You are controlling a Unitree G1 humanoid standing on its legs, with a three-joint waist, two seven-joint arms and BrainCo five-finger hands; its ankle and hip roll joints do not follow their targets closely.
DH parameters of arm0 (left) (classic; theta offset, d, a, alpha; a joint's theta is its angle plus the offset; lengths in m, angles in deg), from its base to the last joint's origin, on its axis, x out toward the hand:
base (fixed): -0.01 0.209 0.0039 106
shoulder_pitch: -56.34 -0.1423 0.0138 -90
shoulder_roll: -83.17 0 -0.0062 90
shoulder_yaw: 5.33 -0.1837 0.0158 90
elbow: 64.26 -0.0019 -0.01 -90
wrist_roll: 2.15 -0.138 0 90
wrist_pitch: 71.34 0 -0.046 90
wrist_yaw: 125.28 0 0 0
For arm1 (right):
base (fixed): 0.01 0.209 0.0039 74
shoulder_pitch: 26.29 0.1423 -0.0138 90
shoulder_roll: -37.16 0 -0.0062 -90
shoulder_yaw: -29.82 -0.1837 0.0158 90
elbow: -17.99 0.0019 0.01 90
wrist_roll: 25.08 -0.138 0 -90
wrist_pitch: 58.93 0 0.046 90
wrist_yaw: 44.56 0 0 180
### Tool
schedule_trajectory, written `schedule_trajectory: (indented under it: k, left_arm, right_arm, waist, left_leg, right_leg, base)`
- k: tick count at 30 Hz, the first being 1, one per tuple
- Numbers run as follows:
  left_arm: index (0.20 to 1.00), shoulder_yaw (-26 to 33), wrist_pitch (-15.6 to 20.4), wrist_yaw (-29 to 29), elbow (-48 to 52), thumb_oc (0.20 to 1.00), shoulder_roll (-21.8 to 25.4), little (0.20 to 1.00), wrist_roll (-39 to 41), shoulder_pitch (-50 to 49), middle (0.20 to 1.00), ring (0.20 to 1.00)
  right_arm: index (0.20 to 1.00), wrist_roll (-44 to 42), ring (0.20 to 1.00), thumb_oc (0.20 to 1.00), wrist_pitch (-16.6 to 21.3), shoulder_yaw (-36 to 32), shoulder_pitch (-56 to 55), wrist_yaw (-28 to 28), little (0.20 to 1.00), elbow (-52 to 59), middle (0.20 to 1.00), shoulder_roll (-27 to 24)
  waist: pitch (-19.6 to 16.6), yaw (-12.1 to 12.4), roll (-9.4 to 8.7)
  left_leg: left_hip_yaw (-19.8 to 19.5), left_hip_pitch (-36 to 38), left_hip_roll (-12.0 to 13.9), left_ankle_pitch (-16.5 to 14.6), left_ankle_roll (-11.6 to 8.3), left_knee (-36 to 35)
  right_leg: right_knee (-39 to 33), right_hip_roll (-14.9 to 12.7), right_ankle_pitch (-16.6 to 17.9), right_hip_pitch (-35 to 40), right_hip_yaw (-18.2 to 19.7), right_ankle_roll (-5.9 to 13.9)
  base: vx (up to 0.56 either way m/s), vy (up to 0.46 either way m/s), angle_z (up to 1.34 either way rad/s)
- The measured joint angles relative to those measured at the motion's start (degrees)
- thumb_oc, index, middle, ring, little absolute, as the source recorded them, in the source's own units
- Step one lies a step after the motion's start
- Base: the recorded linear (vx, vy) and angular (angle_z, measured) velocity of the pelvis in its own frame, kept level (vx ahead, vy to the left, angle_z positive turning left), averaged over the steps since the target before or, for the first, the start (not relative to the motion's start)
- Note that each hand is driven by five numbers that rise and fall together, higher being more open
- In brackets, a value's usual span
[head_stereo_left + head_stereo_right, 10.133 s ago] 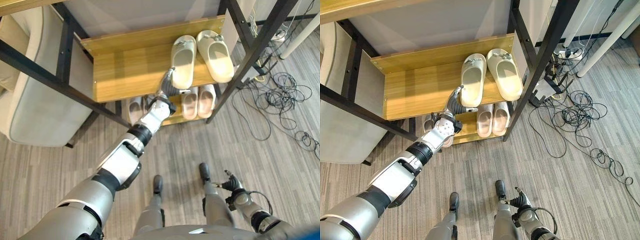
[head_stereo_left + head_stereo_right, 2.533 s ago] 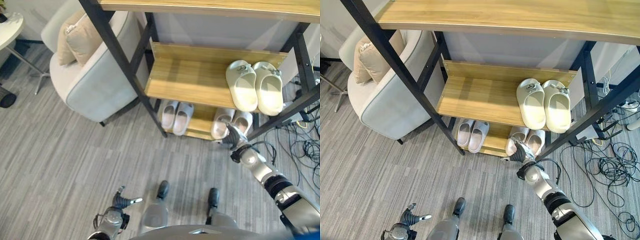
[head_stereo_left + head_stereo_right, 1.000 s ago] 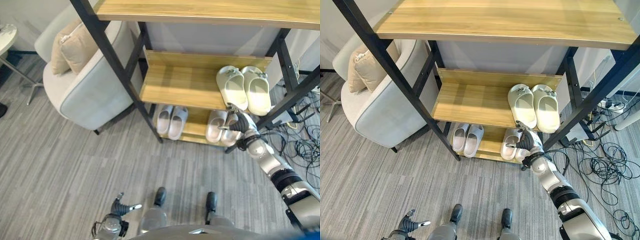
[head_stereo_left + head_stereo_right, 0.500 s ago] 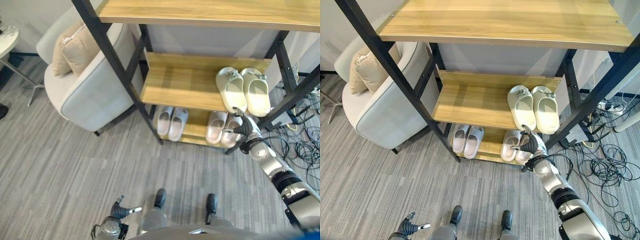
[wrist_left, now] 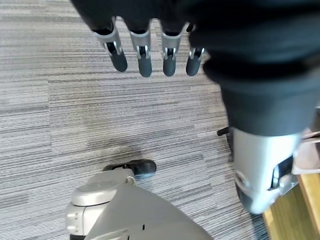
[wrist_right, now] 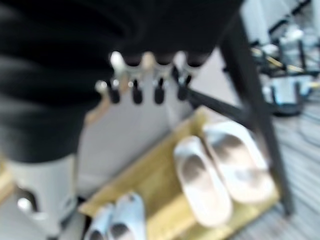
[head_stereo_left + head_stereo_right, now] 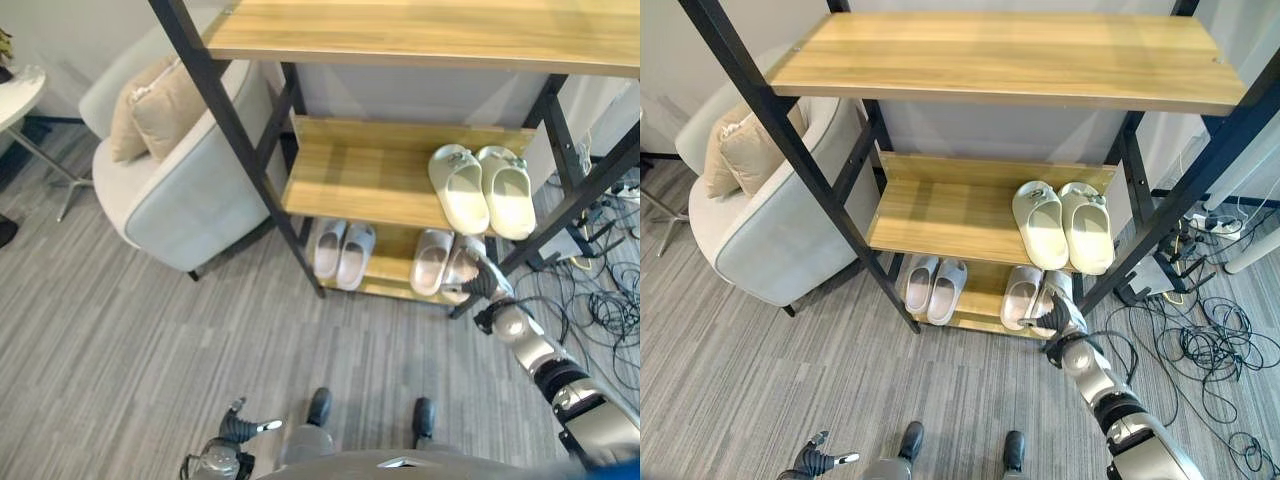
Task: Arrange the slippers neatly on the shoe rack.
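Note:
A cream pair of slippers (image 7: 487, 190) lies side by side at the right end of the rack's middle shelf (image 7: 350, 180). On the bottom shelf, a pale pair (image 7: 343, 250) lies to the left and another pale pair (image 7: 434, 261) to the right. My right hand (image 7: 478, 285) hovers just in front of the right pair's outer slipper (image 7: 1049, 293); I cannot tell whether it touches. Its fingers (image 6: 145, 82) are straight and hold nothing, with that pair (image 6: 220, 170) beyond them. My left hand (image 7: 235, 430) hangs low over the floor, its fingers (image 5: 150, 55) open and empty.
The rack has black metal posts (image 7: 250, 150) and a wide top shelf (image 7: 1010, 55). A grey armchair (image 7: 170, 190) with a beige cushion stands to its left. Loose cables (image 7: 1210, 340) lie on the floor at the right. Grey striped carpet (image 7: 150, 340) spreads in front.
My right hand has moved up and forward to the bottom right pair, away from me. The view has tilted up slightly. My left hand, on the cream slippers ten seconds ago, now hangs low.

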Motion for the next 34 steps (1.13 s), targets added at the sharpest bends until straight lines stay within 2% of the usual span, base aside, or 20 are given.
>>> schedule_trajectory:
  k: [6,8,10,16,21,29,34]
  left_arm:
    - [1.0,0.6,-1.0,-0.8,-1.7,1.0,0.0,1.0,-0.6,-0.2,1.0,1.0]
    - [1.0,0.5,-1.1,-1.8,-2.5,1.0,-0.1,1.0,-0.6,0.3,1.0,1.0]
    - [1.0,0.6,-1.2,-2.3,-2.7,1.0,-0.1,1.0,-0.5,0.3,1.0,1.0]
    - [1.0,1.7,-1.3,-4.9,-4.2,1.0,0.0,1.0,0.7,-0.2,1.0,1.0]
    - [1.0,2.4,-1.8,-7.2,-5.9,1.0,0.0,1.0,3.0,-0.5,1.0,1.0]
    - [1.0,6.2,-2.6,-9.2,-9.0,1.0,-0.2,1.0,5.2,-2.4,1.0,1.0]
    - [1.0,6.3,-2.6,-10.9,-9.1,1.0,-0.1,1.0,6.8,-3.3,1.0,1.0]
  right_arm:
    - [1.0,-0.6,1.0,1.0,-0.4,-2.6,-9.7,-2.0,1.0,-7.6,1.0,4.5]
    - [1.0,-1.0,1.0,1.0,-0.4,-4.2,-12.4,-2.8,1.0,-10.1,1.0,5.1]
    - [1.0,-1.2,1.0,1.0,-1.0,-4.5,-13.9,-3.5,1.0,-14.5,1.0,5.3]
    - [1.0,-3.5,1.0,1.0,-2.1,-9.0,-17.3,-5.0,1.0,-17.8,1.0,5.3]
    - [1.0,-9.1,1.0,1.0,-2.4,-16.8,-20.1,-5.2,1.0,-23.1,1.0,5.2]
    - [1.0,-14.1,1.0,1.0,-3.8,-20.1,-24.9,-7.5,1.0,-27.4,1.0,6.1]
    - [1.0,-15.8,1.0,1.0,-4.4,-20.1,-26.5,-9.0,1.0,-28.5,1.0,7.4]
  waist:
    - [-4.5,0.1,-1.57]
    - [-5.3,-0.8,-1.83]
    - [-5.6,-0.8,-1.93]
    - [-7.1,-1.6,-1.64]
    - [-7.5,-1.8,-1.34]
    - [-8.5,-2.3,-1.19]
    - [-9.0,-2.5,-1.4]
  left_leg:
    - [-0.2,2.0,0.0,-0.7,0.27,-0.1]
    - [-0.4,2.3,0.0,-0.7,0.41,-0.1]
    - [-0.3,3.2,0.0,-0.9,0.53,-0.1]
    - [0.0,3.9,0.1,-1.0,0.58,-0.1]
    - [0.5,4.6,0.2,-1.1,0.66,-0.1]
    - [1.6,6.1,0.2,-1.9,0.75,-0.1]
    - [2.2,6.4,0.2,-1.9,0.8,-0.2]
  right_leg:
    - [0.0,-0.1,-0.9,2.3,-0.6,0.1]
    - [0.0,-0.1,-0.8,2.7,-0.8,0.1]
    - [0.0,0.0,-1.0,3.5,-0.7,0.07]
    - [0.0,0.0,-1.3,3.9,-0.6,-0.33]
    - [0.0,0.0,-1.2,4.4,0.0,-0.32]
    - [0.0,0.0,-1.5,5.2,1.0,-0.28]
    - [0.0,0.0,-1.4,5.4,1.6,-0.2]
  base:
    - [0.03,-0.01,0.03]
    - [0.0,-0.007,0.03]
    - [0.0,-0.004,0.02]
    - [0.0,-0.003,-0.01]
    - [0.0,-0.001,-0.04]
    - [0.0,0.001,-0.06]
    - [-0.03,0.014,-0.06]
